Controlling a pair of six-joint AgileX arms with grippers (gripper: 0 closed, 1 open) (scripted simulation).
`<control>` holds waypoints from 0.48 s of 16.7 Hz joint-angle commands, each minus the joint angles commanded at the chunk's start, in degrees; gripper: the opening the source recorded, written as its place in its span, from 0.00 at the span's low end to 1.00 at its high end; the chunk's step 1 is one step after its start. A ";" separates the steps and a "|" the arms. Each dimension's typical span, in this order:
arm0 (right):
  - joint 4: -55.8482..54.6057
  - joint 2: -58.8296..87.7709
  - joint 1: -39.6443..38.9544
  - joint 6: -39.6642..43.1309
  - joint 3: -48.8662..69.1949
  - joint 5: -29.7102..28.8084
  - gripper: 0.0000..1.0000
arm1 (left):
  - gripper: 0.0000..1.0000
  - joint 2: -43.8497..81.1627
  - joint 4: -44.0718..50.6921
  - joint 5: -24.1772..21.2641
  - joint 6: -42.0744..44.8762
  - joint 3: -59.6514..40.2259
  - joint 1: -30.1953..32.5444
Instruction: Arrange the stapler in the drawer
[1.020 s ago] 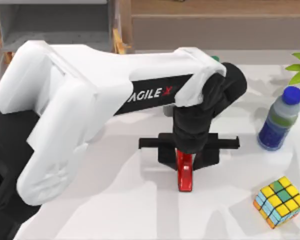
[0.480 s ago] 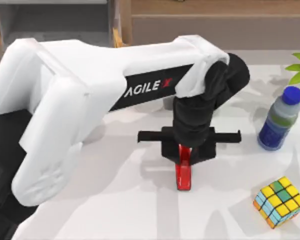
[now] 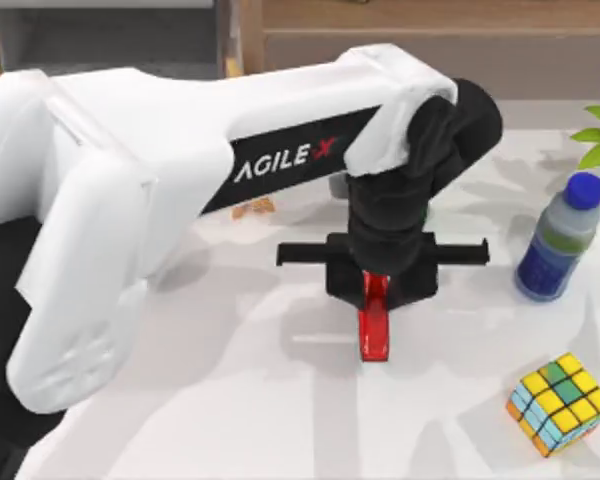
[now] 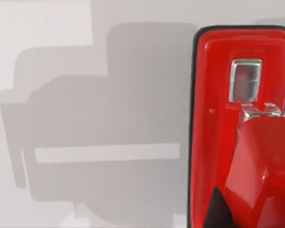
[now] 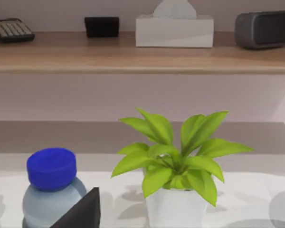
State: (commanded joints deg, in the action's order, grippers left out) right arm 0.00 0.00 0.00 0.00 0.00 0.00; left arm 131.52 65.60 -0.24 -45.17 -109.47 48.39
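The left tool (image 3: 378, 300) clenches the stapler (image 3: 374, 325) mid-tabletop; the drawer (image 3: 100, 40) lies toward the far-left corner.

The stapler (image 3: 374, 325) is a small, narrow, bright red bar with a rounded end, its long axis running from twelve to six o'clock near the middle of the view from above. Its twelve o'clock end is hidden. The left wrist view shows its metal plate and dark edge.

The drawer (image 3: 110, 45), grey-walled, sits at eleven o'clock.

Red stapler (image 3: 374, 325); blue-capped bottle (image 3: 557, 240)
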 joint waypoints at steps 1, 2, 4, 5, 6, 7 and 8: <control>0.00 0.00 0.00 0.00 0.00 0.00 1.00 | 0.00 -1.05 0.18 -0.13 1.11 -1.46 -0.73; 0.00 0.00 0.00 0.00 0.00 0.00 1.00 | 0.00 -2.14 0.44 -0.28 2.65 -3.32 -1.80; 0.00 0.00 0.00 0.00 0.00 0.00 1.00 | 0.00 -4.30 1.19 -0.52 6.53 -7.63 -4.57; 0.00 0.00 0.00 0.00 0.00 0.00 1.00 | 0.00 -5.31 1.71 -0.55 8.90 -10.02 -6.30; 0.00 0.00 0.00 0.00 0.00 0.00 1.00 | 0.00 -6.24 2.39 -0.46 11.55 -12.46 -8.23; 0.00 0.00 0.00 0.00 0.00 0.00 1.00 | 0.00 -7.06 3.21 -0.27 14.40 -14.91 -10.33; 0.00 0.00 0.00 0.00 0.00 0.00 1.00 | 0.00 -7.78 4.21 0.03 17.43 -17.35 -12.59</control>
State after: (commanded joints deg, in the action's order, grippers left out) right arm 0.00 0.00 0.00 0.00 0.00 0.00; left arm 123.74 69.81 -0.22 -27.74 -126.82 35.80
